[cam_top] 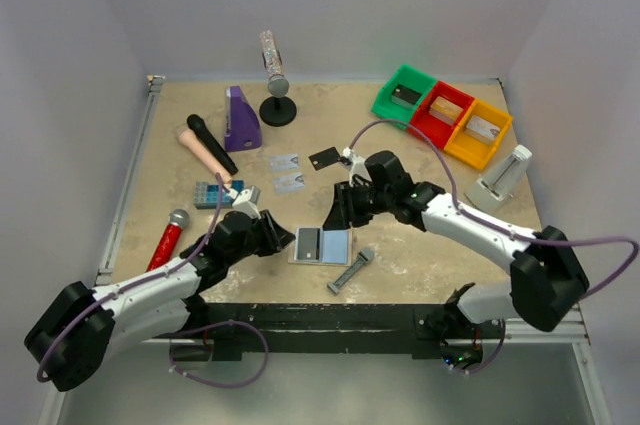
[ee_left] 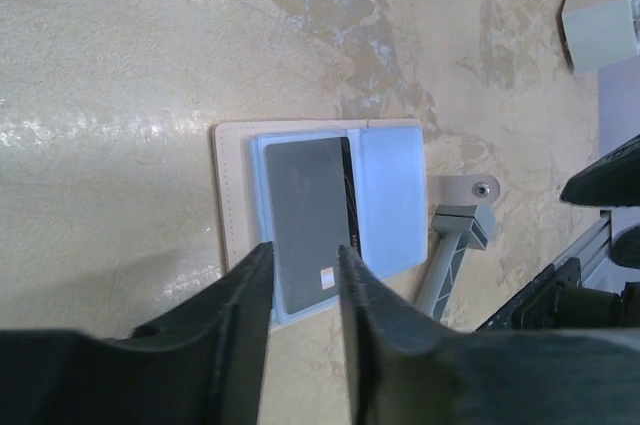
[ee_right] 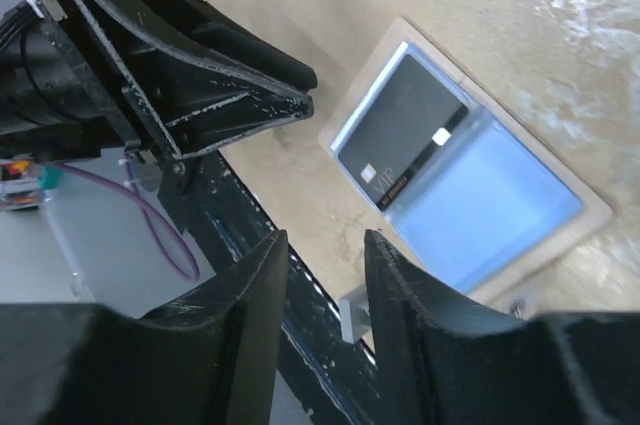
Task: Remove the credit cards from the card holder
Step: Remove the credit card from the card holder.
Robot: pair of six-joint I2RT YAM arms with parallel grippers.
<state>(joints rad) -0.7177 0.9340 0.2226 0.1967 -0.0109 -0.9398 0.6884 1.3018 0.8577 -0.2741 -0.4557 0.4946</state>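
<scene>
The card holder lies open near the table's front edge, pale blue panels up. One black credit card sits in its left panel; it also shows in the left wrist view and the right wrist view. Two pale grey cards and another black card lie loose on the table behind it. My left gripper is open and empty at the holder's left edge. My right gripper is open and empty just above the holder.
A narrow grey bar tool lies just front-right of the holder. A blue studded block, microphones and a purple object are at the left. Green, red and orange bins stand back right, and a white stand at the right.
</scene>
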